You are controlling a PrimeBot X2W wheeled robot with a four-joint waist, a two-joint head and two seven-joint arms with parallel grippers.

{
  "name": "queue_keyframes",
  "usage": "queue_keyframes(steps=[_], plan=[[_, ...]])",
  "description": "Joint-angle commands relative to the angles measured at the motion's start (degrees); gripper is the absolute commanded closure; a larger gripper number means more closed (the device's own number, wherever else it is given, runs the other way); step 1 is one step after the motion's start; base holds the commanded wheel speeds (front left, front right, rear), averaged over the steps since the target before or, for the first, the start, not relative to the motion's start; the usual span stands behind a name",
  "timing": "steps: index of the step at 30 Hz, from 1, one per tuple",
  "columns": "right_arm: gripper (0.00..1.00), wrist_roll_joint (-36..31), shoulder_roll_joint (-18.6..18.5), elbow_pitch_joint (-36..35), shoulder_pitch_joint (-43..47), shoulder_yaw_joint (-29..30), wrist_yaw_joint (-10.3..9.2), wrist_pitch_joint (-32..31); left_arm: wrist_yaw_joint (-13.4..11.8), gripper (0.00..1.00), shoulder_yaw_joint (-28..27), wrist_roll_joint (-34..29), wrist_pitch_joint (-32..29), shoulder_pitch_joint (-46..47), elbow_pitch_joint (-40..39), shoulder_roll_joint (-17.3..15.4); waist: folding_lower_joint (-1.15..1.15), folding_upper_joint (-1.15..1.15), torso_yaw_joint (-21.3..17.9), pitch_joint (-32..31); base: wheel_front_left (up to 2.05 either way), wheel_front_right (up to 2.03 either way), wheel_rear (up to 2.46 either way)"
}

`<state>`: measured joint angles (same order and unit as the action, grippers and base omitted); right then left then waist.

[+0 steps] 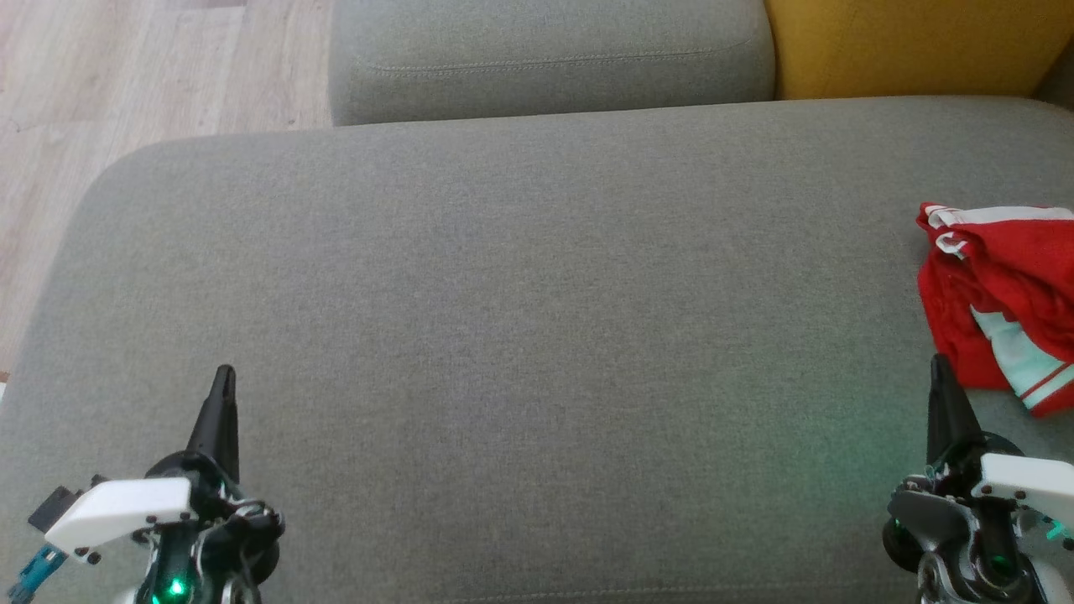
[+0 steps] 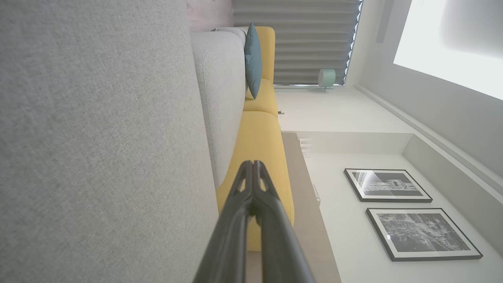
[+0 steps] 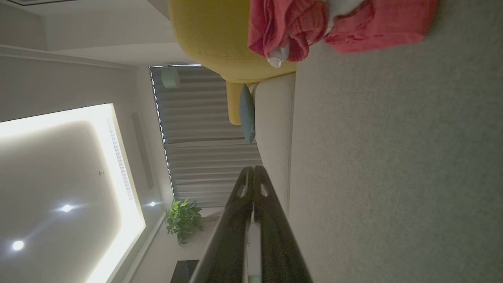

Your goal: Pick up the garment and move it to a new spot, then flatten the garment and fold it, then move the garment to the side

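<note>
The garment (image 1: 1003,302) is red with white and pale green stripes. It lies crumpled at the right edge of the grey sofa seat (image 1: 520,335). In the right wrist view the garment (image 3: 338,27) is a red bunch at the top. My right gripper (image 1: 940,369) is shut with nothing in it, its tip just left of the garment's near edge. At the lower left, my left gripper (image 1: 223,377) is also shut and empty, far from the garment. Each wrist view shows its own fingers pressed together: left gripper (image 2: 252,165), right gripper (image 3: 253,169).
A grey back cushion (image 1: 550,59) and a yellow cushion (image 1: 914,46) line the far side of the seat. Wooden floor (image 1: 126,92) lies off the seat's left end. The wide middle of the seat is bare grey fabric.
</note>
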<state>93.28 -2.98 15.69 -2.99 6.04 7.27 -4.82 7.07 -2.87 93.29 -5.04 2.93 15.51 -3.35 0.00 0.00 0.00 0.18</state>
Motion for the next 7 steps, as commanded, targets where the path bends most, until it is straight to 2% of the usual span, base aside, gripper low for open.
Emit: queue_keyframes(steps=[1, 7], plan=[[1.00, 0.15, -1.00, -1.76, -3.06, -1.04, 0.22, -0.44, 0.42, 1.00, -2.35, -0.05, -0.41, 3.15, -1.51, -0.48, 0.00, 0.00, 0.00, 0.00, 0.00, 0.00, 0.00], [1.00, 0.06, -0.92, -1.75, -3.07, -0.93, 0.22, -0.54, 0.42, 1.00, -2.45, -0.13, -0.49, 3.15, -1.50, -0.41, 0.00, 0.00, 0.00, 0.00, 0.00, 0.00, 0.00]])
